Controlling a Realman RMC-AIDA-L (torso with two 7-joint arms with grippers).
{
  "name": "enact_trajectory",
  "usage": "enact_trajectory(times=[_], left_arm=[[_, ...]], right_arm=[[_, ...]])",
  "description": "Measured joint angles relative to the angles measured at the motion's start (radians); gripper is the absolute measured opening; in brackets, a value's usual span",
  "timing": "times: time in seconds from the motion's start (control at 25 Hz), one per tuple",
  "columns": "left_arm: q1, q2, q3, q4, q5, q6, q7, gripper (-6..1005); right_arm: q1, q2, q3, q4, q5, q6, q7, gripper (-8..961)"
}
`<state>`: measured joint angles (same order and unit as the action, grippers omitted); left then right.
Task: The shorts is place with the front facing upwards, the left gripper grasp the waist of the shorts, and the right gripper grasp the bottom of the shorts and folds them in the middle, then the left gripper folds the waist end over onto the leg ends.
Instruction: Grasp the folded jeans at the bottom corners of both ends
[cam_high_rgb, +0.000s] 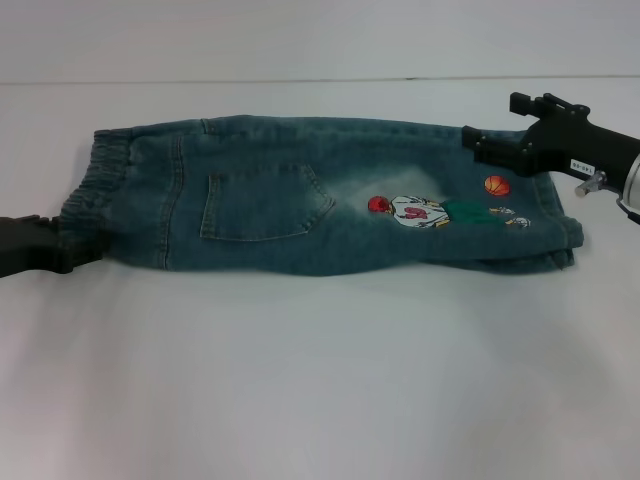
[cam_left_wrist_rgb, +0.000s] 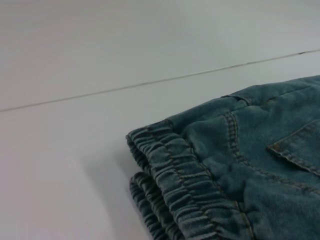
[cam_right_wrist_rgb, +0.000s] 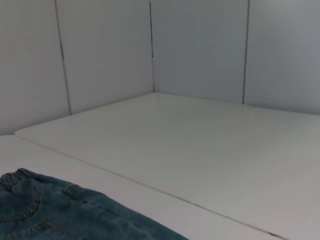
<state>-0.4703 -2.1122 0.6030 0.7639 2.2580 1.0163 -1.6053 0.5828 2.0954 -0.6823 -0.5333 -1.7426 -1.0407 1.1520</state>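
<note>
The blue denim shorts (cam_high_rgb: 300, 190) lie flat on the white table (cam_high_rgb: 320, 380), doubled lengthwise, with a pocket and a cartoon patch (cam_high_rgb: 420, 212) facing up. The elastic waist (cam_high_rgb: 95, 185) is at the left and the leg ends (cam_high_rgb: 545, 232) at the right. My left gripper (cam_high_rgb: 60, 248) sits low at the near corner of the waist, touching the cloth. In the left wrist view the gathered waist (cam_left_wrist_rgb: 175, 180) shows as two stacked layers. My right gripper (cam_high_rgb: 490, 148) hovers at the far edge of the leg ends. The right wrist view catches a strip of the denim (cam_right_wrist_rgb: 60, 210).
A seam (cam_high_rgb: 300, 80) crosses the table behind the shorts. White wall panels (cam_right_wrist_rgb: 200, 45) close off the far side. Bare tabletop stretches in front of the shorts toward me.
</note>
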Motion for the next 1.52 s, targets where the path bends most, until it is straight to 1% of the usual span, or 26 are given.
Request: enact_trajectory(times=[0.16, 0.4, 0.6, 0.8, 0.92, 1.16, 1.32, 1.48, 1.52], left_arm=[[0.000, 0.001, -0.003, 0.001, 0.000, 0.003, 0.000, 729], [0.001, 0.001, 0.000, 0.001, 0.000, -0.001, 0.001, 516], [0.002, 0.002, 0.001, 0.000, 0.000, -0.001, 0.009, 405], [0.004, 0.002, 0.001, 0.001, 0.001, -0.001, 0.007, 265], [0.002, 0.002, 0.001, 0.000, 0.011, -0.001, 0.004, 134], [0.001, 0.001, 0.001, 0.001, 0.012, -0.001, 0.002, 107], [0.000, 0.001, 0.002, 0.009, 0.012, 0.007, -0.003, 89], [-0.002, 0.001, 0.001, 0.046, 0.012, 0.052, -0.029, 68], [-0.002, 0.001, 0.001, 0.063, 0.012, 0.073, -0.039, 62]], right_arm=[[-0.001, -0.001, 0.003, 0.000, 0.000, 0.002, 0.000, 915], [0.000, -0.001, -0.002, 0.000, 0.000, 0.002, 0.000, 915], [0.003, 0.000, -0.003, 0.003, 0.000, 0.002, 0.000, 916], [0.003, 0.001, -0.003, 0.004, 0.000, 0.000, 0.000, 916], [0.005, 0.002, -0.003, 0.007, 0.000, -0.001, 0.000, 915], [0.010, 0.002, -0.005, 0.017, 0.000, -0.004, 0.000, 915], [0.017, 0.003, -0.024, 0.032, 0.017, -0.005, -0.003, 916], [0.029, 0.003, -0.061, 0.072, 0.077, -0.005, -0.047, 916], [0.041, 0.003, -0.073, 0.114, 0.123, -0.005, -0.094, 916]])
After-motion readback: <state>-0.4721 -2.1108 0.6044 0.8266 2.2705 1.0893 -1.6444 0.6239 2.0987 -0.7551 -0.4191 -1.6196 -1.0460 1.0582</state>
